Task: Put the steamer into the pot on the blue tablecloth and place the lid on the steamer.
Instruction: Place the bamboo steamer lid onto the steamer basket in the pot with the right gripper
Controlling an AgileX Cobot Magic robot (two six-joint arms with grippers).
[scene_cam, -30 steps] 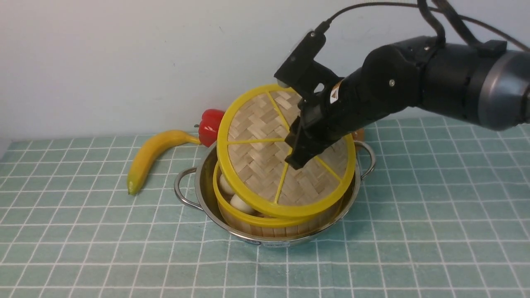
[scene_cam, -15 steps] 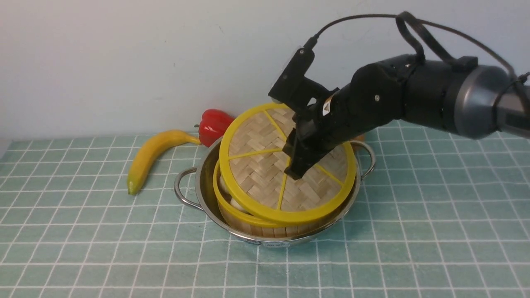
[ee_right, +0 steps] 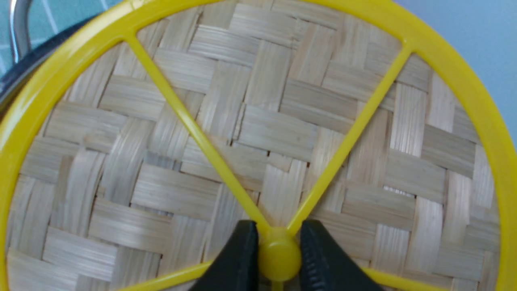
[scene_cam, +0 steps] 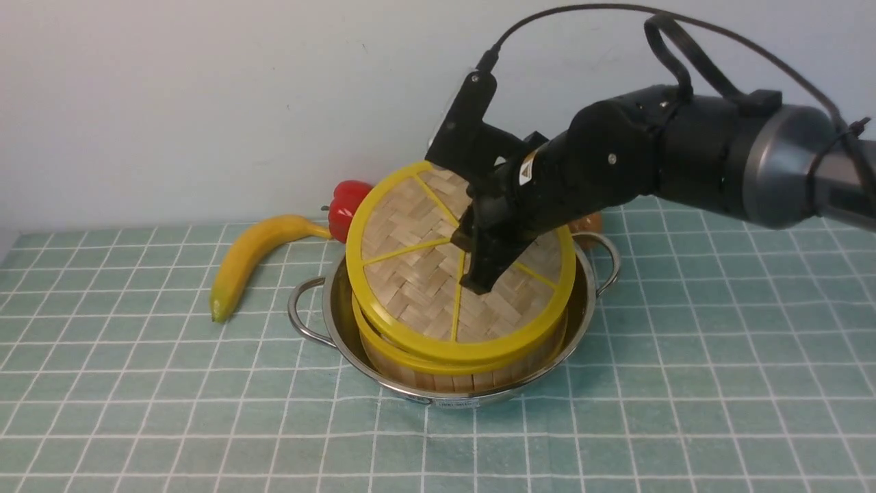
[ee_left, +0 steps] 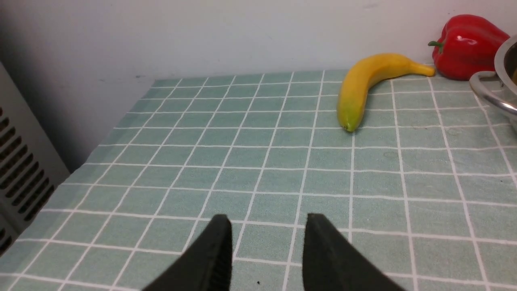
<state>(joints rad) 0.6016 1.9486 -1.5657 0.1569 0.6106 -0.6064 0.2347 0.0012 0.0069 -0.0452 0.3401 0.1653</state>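
The lid [scene_cam: 410,274] lay tilted over the steamer [scene_cam: 445,373] in the pot [scene_cam: 342,329], the right gripper [scene_cam: 479,279] pinching its hub [ee_right: 279,258] (the one sound hold). It looked light and stiff, with slick plastic. The left gripper [ee_left: 266,242] hung spread over the cloth [ee_left: 242,161].
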